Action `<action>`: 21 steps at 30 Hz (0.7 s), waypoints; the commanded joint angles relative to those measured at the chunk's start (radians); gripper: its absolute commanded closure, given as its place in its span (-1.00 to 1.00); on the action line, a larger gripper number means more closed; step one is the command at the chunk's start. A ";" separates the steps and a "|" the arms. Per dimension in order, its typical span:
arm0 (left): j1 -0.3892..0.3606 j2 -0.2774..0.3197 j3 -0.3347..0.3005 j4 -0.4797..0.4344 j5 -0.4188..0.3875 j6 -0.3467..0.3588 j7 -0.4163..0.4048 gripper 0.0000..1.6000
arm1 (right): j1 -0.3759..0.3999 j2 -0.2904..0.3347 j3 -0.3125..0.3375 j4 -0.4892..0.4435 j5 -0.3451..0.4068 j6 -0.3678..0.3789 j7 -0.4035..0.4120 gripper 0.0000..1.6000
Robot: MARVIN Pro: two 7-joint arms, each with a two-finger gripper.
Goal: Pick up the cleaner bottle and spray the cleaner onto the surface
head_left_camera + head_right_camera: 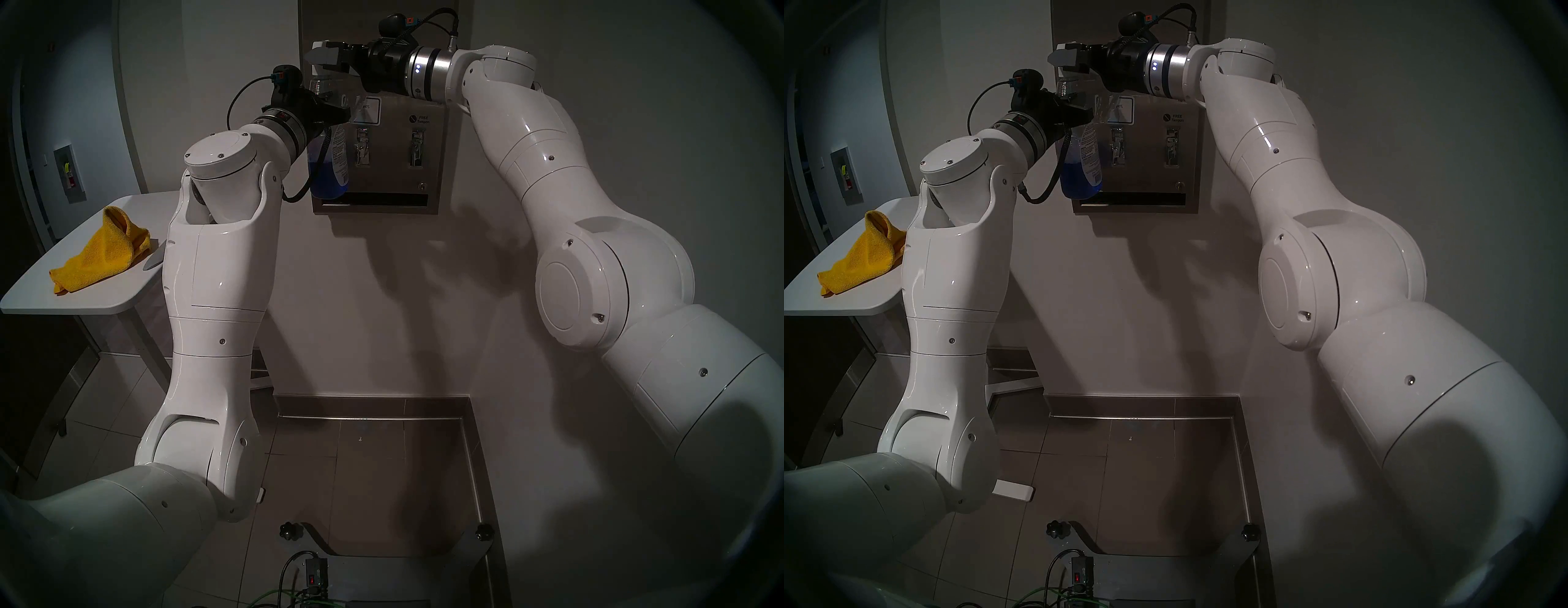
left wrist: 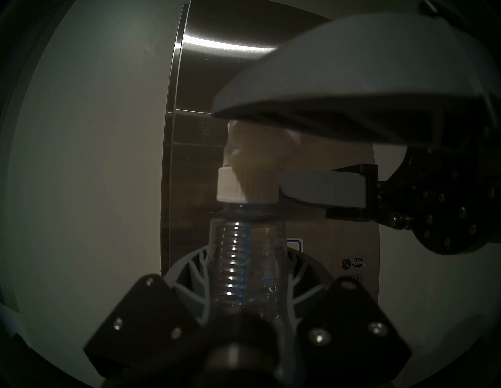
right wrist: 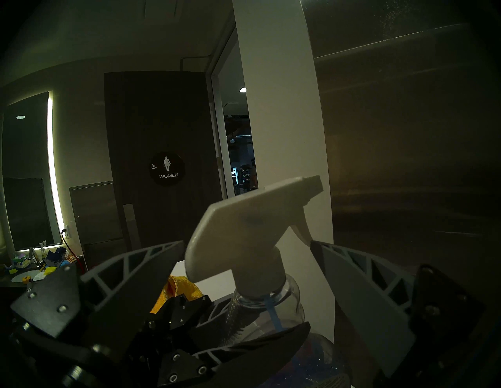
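Steel fills only a small part of what I see ahead: the dispenser panel (image 1: pixel 428 170) is mounted on the off-white wall (image 1: pixel 382 297), brushed and tall, with two knobs, a white sticker and a dark slot along its lower edge. Off to my left stands the white counter (image 1: pixel 38 288), carrying only a crumpled yellow cloth (image 1: pixel 102 250), well apart from the panel.

My left arm reaches up and forward, and the left claw (image 1: pixel 335 114) is pressed together around the ribbed neck of the cleaner bottle (image 1: pixel 329 170). I see the bottle hanging upright from that grip, just in front of the panel's left side. Whether it touches the steel I cannot tell. The cleaner (image 1: pixel 324 180), deep blue, fills the lower part of the clear body, beside the white printed label.

My right arm comes in level from the right, higher up. The right claw (image 3: pixel 244 260) is spread wide, one finger on each side of the white trigger nozzle (image 3: pixel 252 225), its right fingertip (image 3: pixel 320 252) just beside the trigger lever, the nozzle tip pointing toward the panel.

Fine pale specks dot the steel near the top of the panel in my right wrist view.
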 commanded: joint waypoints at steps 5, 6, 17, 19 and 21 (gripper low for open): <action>-0.069 -0.008 -0.007 -0.049 0.000 -0.030 0.001 1.00 | 0.118 0.019 -0.020 0.046 -0.003 -0.035 0.086 -1.00; -0.069 -0.008 -0.007 -0.049 0.001 -0.030 0.000 1.00 | 0.122 0.023 -0.025 0.055 -0.005 -0.038 0.099 -1.00; -0.069 -0.013 -0.011 -0.049 0.007 -0.031 -0.004 1.00 | 0.157 0.050 -0.053 0.120 -0.008 -0.079 0.196 -1.00; -0.070 -0.014 -0.012 -0.049 0.008 -0.031 -0.005 1.00 | 0.166 0.053 -0.060 0.133 -0.011 -0.089 0.212 -1.00; -0.069 -0.015 -0.013 -0.050 0.009 -0.031 -0.006 1.00 | 0.172 0.056 -0.060 0.143 -0.008 -0.097 0.225 -1.00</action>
